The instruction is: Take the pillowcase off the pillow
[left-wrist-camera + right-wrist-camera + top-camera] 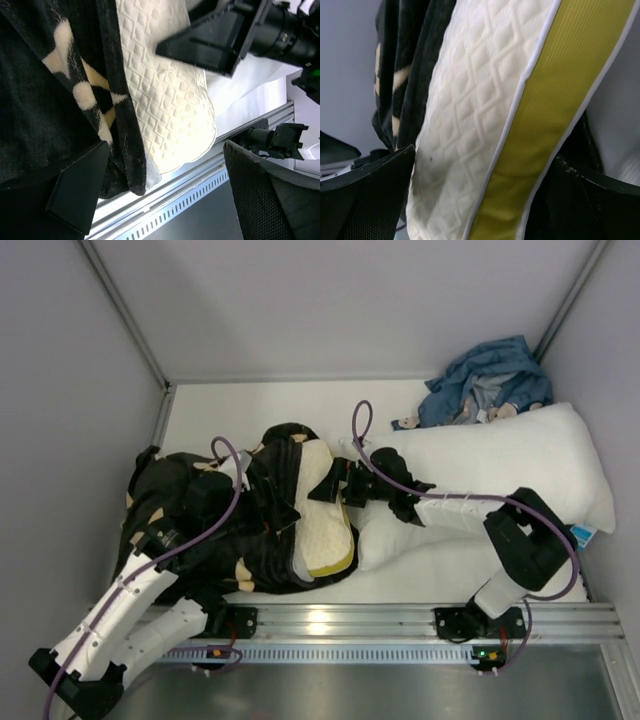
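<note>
The pillow (322, 510) lies near the front edge of the table (250, 405), its quilted right end bare and the rest inside the black flowered pillowcase (190, 505), bunched to its left. The right gripper (485, 155) is spread wide around the bare end with its yellow trim, clamping nothing. The left gripper (165, 150) is equally wide, straddling the pillowcase's open edge and holding nothing.
</note>
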`<control>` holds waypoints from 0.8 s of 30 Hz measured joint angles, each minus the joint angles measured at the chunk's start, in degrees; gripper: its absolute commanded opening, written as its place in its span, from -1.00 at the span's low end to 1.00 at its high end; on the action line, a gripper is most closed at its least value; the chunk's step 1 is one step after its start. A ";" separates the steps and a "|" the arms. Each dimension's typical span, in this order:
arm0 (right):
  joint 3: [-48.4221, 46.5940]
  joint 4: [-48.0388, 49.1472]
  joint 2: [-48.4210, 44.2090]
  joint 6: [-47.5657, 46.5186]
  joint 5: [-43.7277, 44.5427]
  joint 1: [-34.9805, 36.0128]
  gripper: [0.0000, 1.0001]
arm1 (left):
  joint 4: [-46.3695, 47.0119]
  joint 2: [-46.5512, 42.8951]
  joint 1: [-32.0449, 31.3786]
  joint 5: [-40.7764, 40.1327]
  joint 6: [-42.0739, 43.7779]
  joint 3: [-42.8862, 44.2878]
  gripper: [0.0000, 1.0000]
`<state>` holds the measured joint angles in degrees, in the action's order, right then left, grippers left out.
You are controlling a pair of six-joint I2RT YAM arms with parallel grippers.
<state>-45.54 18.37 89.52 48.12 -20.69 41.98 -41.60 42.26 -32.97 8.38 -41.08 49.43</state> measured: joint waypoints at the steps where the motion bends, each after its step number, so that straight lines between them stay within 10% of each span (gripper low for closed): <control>1: -0.48 1.53 1.25 0.70 -0.68 -0.63 0.99 | -0.02 -0.07 0.00 0.15 0.00 0.00 0.98; 12: -17.22 10.43 20.98 4.83 -7.06 -5.68 0.90 | -0.52 -0.92 0.00 0.52 -0.83 -0.11 0.98; 14: -20.63 9.16 23.21 4.15 -7.21 -5.70 0.69 | -0.52 -1.20 0.00 0.81 -1.09 -0.33 0.98; 20: -23.34 6.19 25.24 0.92 -7.30 -5.75 -0.87 | -1.53 -2.38 0.00 0.61 -2.29 -1.25 0.98; 24: -23.10 5.49 24.83 -1.18 -7.43 -5.73 -1.00 | -2.36 -1.46 0.00 0.04 -2.56 -1.20 0.98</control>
<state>-68.64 23.86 114.34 46.94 -28.12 36.25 -43.97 40.80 -32.97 8.43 -43.64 48.23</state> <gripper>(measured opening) 0.071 0.990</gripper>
